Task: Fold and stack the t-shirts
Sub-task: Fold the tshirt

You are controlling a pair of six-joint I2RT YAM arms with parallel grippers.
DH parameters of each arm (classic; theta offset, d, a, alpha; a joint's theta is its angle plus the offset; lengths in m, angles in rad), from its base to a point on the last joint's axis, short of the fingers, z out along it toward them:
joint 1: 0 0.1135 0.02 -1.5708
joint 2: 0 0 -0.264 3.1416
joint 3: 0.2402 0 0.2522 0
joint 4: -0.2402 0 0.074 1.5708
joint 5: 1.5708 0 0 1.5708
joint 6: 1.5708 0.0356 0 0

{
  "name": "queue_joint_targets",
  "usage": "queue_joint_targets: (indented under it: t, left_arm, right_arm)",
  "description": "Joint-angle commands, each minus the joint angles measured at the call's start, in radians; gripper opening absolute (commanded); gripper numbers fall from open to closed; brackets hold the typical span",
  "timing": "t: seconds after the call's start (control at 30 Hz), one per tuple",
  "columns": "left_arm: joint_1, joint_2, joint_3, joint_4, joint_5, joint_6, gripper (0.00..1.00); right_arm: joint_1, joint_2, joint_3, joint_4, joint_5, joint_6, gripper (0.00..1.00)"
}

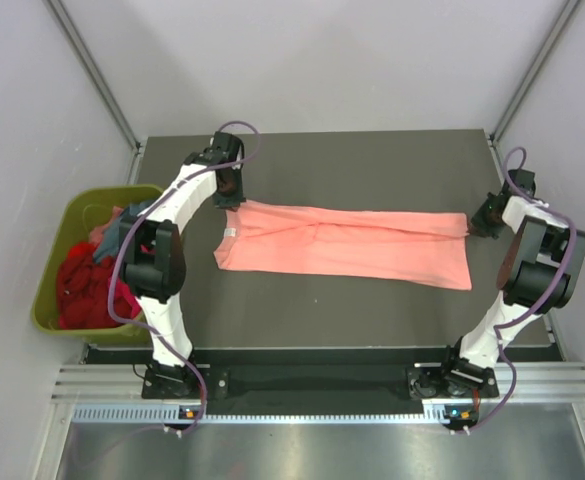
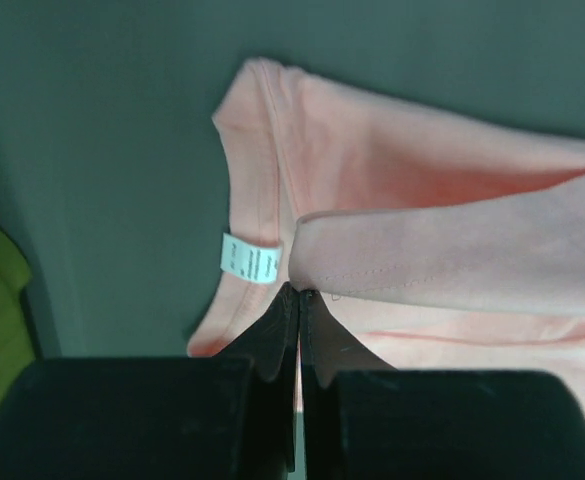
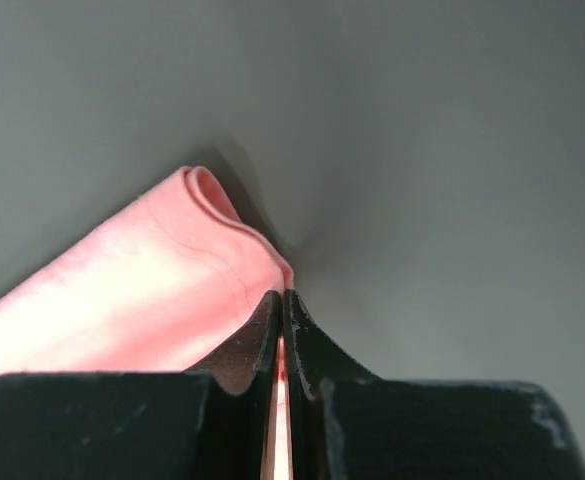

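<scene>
Left gripper (image 2: pixel 300 296) clamped on salmon-pink t-shirt (image 1: pixel 342 245) at collar edge, right gripper (image 3: pixel 283 297) pinching opposite hem corner, table (image 1: pixel 372 160) all around

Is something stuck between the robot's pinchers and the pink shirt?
No, nothing visible is in between. The left gripper is pinched shut right on the salmon-pink t-shirt at its collar end, and the right gripper is pinched shut on the other end.
</scene>
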Motion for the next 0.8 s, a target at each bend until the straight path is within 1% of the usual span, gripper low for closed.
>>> queue_joint_targets:
  t: [0.0,0.27,0.47,0.57,0.7,0.77]
  left_arm:
    - [0.004,0.016,0.084,-0.044,-0.105,0.026,0.00]
    - [0.016,0.037,0.155,-0.071,-0.128,0.031,0.00]
    - [0.018,0.034,0.157,-0.070,-0.085,0.029,0.00]
    - [0.018,0.016,0.100,-0.050,-0.077,0.029,0.00]
    - [0.016,0.000,-0.033,-0.012,-0.068,0.028,0.00]
    - [0.016,0.003,-0.070,-0.001,-0.068,0.025,0.00]
  right_arm:
    - [0.013,-0.037,0.047,0.021,-0.041,-0.009,0.00]
    - [0.015,-0.091,0.028,0.032,-0.076,-0.006,0.00]
    - [0.016,-0.127,0.011,0.055,-0.085,-0.006,0.00]
    - [0.018,-0.140,-0.018,0.064,-0.082,-0.003,0.00]
    - [0.021,-0.150,-0.091,0.098,-0.082,-0.003,0.00]
    - [0.021,-0.157,-0.130,0.118,-0.079,-0.003,0.00]
